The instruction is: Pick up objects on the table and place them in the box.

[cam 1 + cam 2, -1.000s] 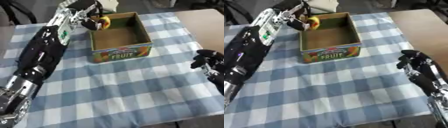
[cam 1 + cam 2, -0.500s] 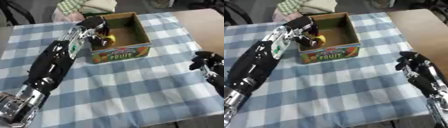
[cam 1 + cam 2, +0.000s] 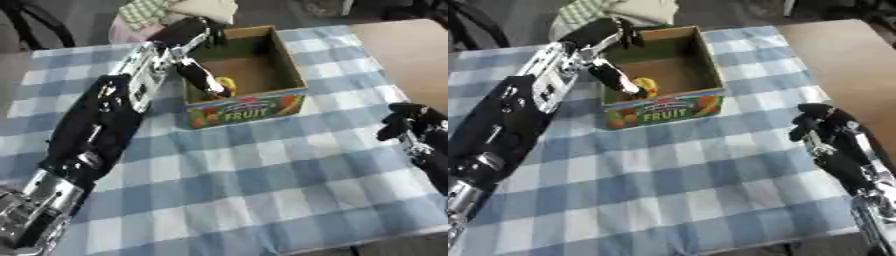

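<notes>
The left robot hand (image 3: 203,75) reaches down into the open brown cardboard box printed with "FRUIT" (image 3: 262,105), its fingers closed around a small yellow, fruit-shaped object (image 3: 227,85) low inside the box against the near-left wall. The box stands on a surface covered by a blue-and-white checked cloth (image 3: 262,185). The right robot hand (image 3: 820,127) rests idle at the right side of the cloth, well apart from the box, fingers curled and holding nothing.

The main risk I see is in the release. The fingers sit very near the box's left wall, so spreading them or lifting the arm out could catch the rim and drag or tip the light box. The yellow object might also cling to a finger and ride back out if the hand rises before fully letting go.
</notes>
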Robot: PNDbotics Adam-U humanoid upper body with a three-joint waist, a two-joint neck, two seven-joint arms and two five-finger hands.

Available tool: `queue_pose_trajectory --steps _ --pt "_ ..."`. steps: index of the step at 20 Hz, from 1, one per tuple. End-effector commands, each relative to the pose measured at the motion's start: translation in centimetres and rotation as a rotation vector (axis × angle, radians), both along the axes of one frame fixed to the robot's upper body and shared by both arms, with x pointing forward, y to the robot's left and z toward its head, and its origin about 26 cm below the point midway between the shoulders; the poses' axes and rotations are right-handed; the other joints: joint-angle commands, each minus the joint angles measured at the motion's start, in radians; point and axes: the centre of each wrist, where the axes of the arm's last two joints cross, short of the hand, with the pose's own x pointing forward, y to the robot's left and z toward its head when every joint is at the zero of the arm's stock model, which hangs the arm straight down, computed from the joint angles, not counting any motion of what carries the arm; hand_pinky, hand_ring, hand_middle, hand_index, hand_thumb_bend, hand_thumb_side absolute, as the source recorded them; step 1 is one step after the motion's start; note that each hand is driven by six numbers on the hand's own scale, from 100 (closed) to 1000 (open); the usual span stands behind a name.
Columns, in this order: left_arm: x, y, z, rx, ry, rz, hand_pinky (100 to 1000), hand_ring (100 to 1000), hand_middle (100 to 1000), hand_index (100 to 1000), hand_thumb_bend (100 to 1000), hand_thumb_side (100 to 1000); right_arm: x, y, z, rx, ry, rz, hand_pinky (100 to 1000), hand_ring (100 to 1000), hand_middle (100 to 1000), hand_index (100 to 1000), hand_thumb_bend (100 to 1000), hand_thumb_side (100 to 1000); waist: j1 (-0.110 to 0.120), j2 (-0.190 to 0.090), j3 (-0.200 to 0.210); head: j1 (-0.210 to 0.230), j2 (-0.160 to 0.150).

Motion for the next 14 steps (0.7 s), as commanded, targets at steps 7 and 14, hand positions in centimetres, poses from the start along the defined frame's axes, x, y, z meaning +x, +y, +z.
queue_pose_trajectory --steps 7,14 --pt "-5.8 12.8 2.6 -0.2 -0.074 0.254 686 624 626 720 868 416 -0.3 -1.5 0.0 -0.003 -0.002 -0.052 578 558 577 765 100 350 -0.014 -0.035 0.059 -0.046 -0.001" --pt "-9.7 17.1 -1.2 -0.224 0.002 0.41 682 617 619 720 846 438 -0.5 -1.6 -0.2 -0.001 0.002 -0.062 578 558 577 765 100 351 -0.021 -0.038 0.085 -0.06 0.01"
